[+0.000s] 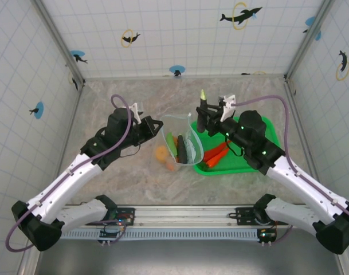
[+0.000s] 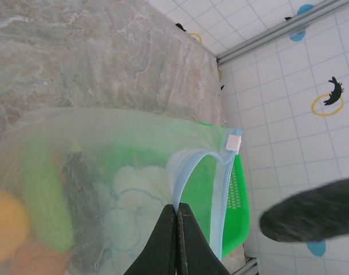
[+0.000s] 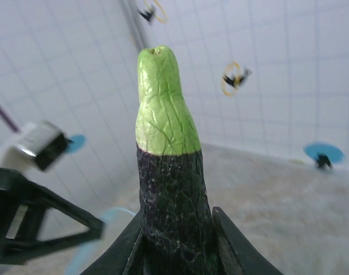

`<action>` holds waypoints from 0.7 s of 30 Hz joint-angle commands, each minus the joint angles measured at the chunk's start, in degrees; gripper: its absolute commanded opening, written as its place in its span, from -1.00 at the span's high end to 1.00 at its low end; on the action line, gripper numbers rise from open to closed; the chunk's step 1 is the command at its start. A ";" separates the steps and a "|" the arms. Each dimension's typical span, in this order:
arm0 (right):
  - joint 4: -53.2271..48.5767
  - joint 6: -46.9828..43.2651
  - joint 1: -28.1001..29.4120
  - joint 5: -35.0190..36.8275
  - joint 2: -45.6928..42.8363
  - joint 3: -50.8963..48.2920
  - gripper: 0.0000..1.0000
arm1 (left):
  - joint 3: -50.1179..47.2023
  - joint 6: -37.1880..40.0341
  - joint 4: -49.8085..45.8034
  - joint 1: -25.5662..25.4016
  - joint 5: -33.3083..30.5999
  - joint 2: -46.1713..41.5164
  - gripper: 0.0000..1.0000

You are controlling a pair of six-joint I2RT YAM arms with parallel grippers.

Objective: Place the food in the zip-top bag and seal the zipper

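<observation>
Top external: left gripper (image 1: 157, 124) sits at the left rim of the bag (image 1: 188, 150), which lies mid-table betw. the two arms, mouth gaping upward. Inside the bag are a green cucumber (image 1: 171, 141) and a dark long piece (image 1: 181, 149), side by side lengthwise. Two orange round pieces (image 1: 161, 153) are also inside the bag, at its near left end. Right gripper (image 1: 204, 123) hangs by the bag's right rim, at the far-left corner of the green basket (image 1: 260, 129). It has a dark veg (image 1: 203, 106) upright in it, pale green tip on top. Two carrots (image 1: 217, 153) lie in the basket, near the bag.

Left wrist: left gripper (image 2: 177, 209) jaws are pinched fully together on the zip strip (image 2: 188, 163), which arches up from the tips. A white slider (image 2: 234, 143) sits at the strip's far end. Thru the plastic there are green, dark and orange shapes, blurred; the basket (image 2: 240, 195) is behind the bag (image 2: 117, 143).

Right wrist: fingers (image 3: 231, 243) of the right gripper (image 3: 177, 229) clamp the lower body of the dark veg (image 3: 171, 183) on both sides. The jaws are apart only by the veg's width, and its green tip points away from the cam.
</observation>
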 commanded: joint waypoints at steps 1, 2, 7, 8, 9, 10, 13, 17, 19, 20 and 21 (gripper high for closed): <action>11.83 -1.57 2.11 -3.27 -0.33 -3.22 0.68 | -0.40 -1.35 1.78 0.07 0.78 0.44 1.00; 12.49 -1.79 2.82 -3.75 -0.35 -3.64 0.68 | -0.64 -1.54 2.02 0.03 0.94 0.41 1.00; 18.86 -1.56 6.86 -4.63 -0.61 -9.03 0.68 | -0.72 -1.92 2.29 0.07 1.26 0.49 1.00; 20.70 -1.28 7.89 -4.55 -0.46 -10.50 0.68 | -0.61 -1.92 2.50 0.07 1.37 0.50 1.00; 21.96 -1.17 8.70 -4.26 -0.29 -11.56 0.68 | -0.37 -1.97 2.58 0.07 1.47 0.65 1.00; 23.09 -1.31 9.89 -3.84 0.30 -12.68 0.67 | -0.25 -2.07 2.86 0.07 1.71 0.80 1.00; 24.60 -1.51 11.93 -2.52 2.69 -14.44 0.64 | 0.12 -2.27 3.33 0.07 2.46 1.33 1.00; 25.74 -3.70 13.71 -1.15 5.74 -17.61 0.56 | 0.14 -2.85 4.08 0.07 2.74 1.29 1.00; 27.30 -3.63 13.86 0.56 7.58 -19.94 0.55 | 0.11 -3.09 4.32 0.07 2.73 1.04 1.00; 27.89 -3.22 13.89 1.26 8.30 -20.72 0.54 | 0.15 -3.29 4.36 0.07 2.74 0.94 1.00; 28.17 -3.16 13.86 1.38 8.95 -21.31 0.53 | 0.11 -3.51 4.53 0.02 2.98 0.85 1.00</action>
